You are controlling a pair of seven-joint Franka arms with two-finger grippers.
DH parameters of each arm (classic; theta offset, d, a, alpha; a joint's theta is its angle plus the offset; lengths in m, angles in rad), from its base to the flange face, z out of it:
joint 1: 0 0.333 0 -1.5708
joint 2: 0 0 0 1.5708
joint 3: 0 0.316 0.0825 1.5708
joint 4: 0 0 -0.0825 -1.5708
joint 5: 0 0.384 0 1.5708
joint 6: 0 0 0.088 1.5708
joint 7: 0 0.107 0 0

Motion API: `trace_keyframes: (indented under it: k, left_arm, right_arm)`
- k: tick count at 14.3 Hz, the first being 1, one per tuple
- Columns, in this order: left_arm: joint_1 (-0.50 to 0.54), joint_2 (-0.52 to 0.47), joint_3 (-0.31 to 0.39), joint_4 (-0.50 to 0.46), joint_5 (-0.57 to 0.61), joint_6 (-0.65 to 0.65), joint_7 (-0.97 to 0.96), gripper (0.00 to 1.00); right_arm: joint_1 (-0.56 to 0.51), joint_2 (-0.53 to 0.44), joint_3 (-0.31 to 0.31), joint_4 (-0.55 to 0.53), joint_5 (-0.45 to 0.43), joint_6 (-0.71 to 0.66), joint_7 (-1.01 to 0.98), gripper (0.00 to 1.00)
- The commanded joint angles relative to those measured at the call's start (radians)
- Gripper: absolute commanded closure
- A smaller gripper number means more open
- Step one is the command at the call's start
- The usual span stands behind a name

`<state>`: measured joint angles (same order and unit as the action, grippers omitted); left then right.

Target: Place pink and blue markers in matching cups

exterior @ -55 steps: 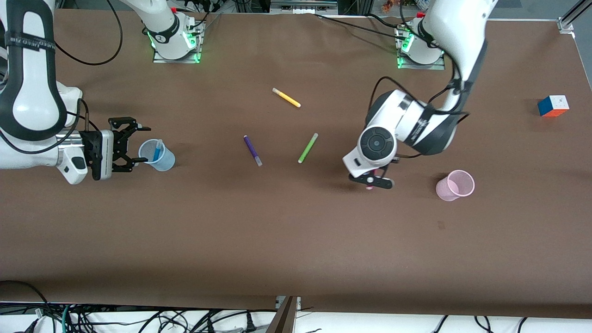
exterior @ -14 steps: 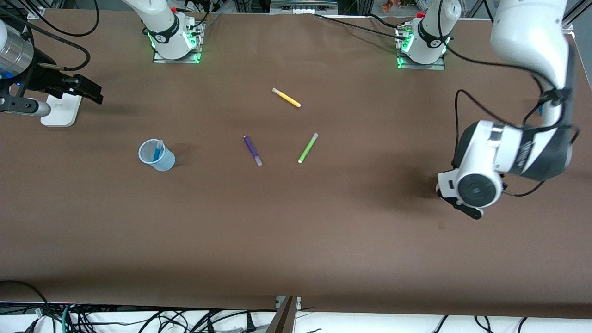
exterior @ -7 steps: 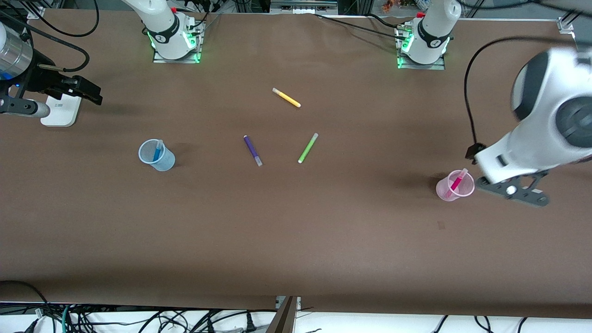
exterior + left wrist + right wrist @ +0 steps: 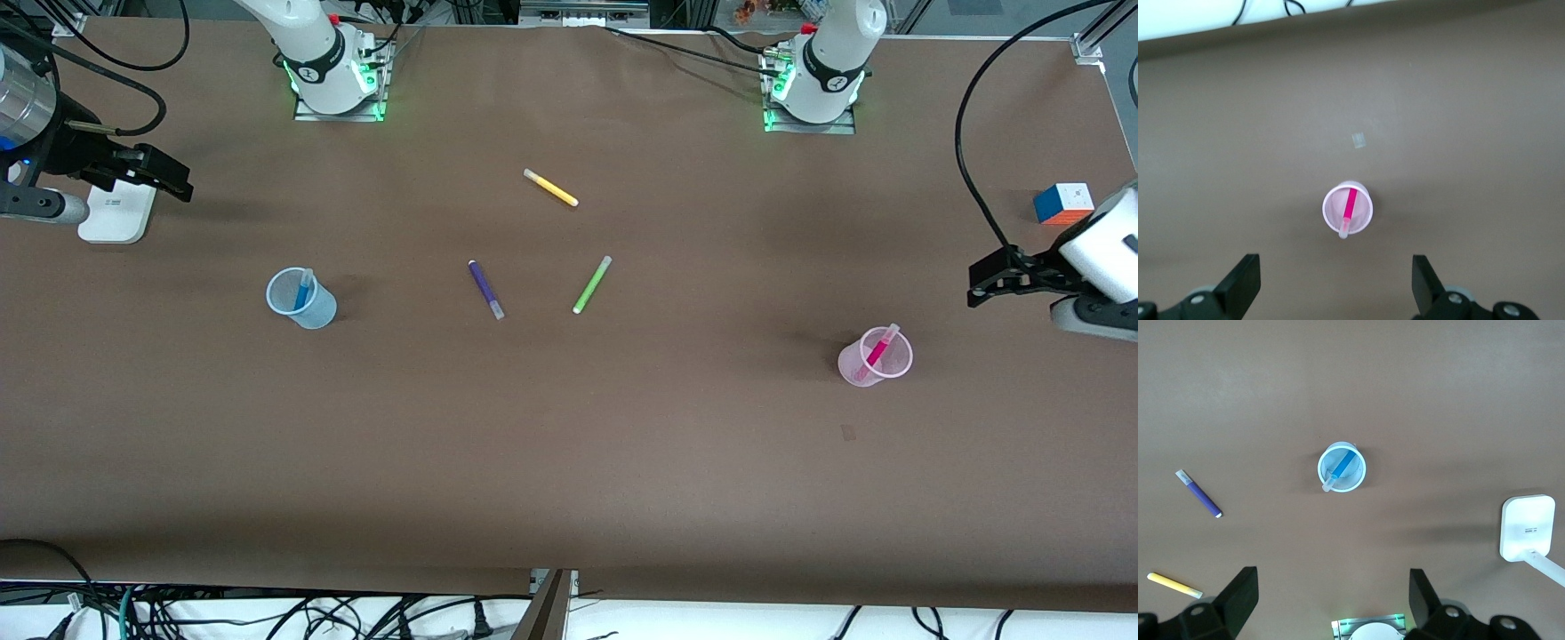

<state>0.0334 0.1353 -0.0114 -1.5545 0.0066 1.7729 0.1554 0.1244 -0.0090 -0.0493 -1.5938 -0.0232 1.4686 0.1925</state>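
The pink marker [image 4: 878, 351] stands tilted in the pale pink cup [image 4: 858, 366], cap end up. The blue marker [image 4: 303, 289] stands tilted in the pale blue cup [image 4: 316, 311]. My left gripper [image 4: 985, 283] is open and empty, up in the air over the left arm's end of the table, apart from the pink cup. Its wrist view shows the pink cup [image 4: 1361, 212] and pink marker [image 4: 1347, 212] below the open left gripper [image 4: 1336, 293]. My right gripper [image 4: 169, 178] is open and empty over the right arm's end. Its wrist view shows the blue cup [image 4: 1355, 477] and blue marker [image 4: 1340, 468] beneath the right gripper [image 4: 1331, 600].
A purple pen [image 4: 485, 289], a lime green pen [image 4: 592, 284] and a yellow pen [image 4: 550, 188] lie mid-table. A colour cube [image 4: 1062, 204] sits near the left arm's end. A white flat device [image 4: 114, 212] lies under the right gripper.
The left arm let the pink marker go into the pink cup, then rose and swung off toward its end of the table. The right arm has barely moved in the last second.
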Motion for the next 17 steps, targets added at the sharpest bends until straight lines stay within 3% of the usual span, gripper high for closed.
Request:
trace_keyframes:
  k: [1,5,17]
  left_arm:
    - [0.0,-0.171,-0.002,-0.216,-0.02,0.06,-0.025,0.0]
    - [-0.009,-0.115,-0.022,-0.113,-0.011,-0.102,-0.022,0.0]
    - [-0.01,-0.111,-0.022,-0.108,-0.011,-0.101,-0.023,0.0]
  right_arm:
    - [-0.011,0.012,0.006,0.025,0.003,-0.008,-0.013,0.0]
    - [-0.011,0.012,0.006,0.025,0.005,-0.01,-0.013,0.0]
    - [-0.011,0.012,0.005,0.025,0.003,-0.008,-0.013,0.0]
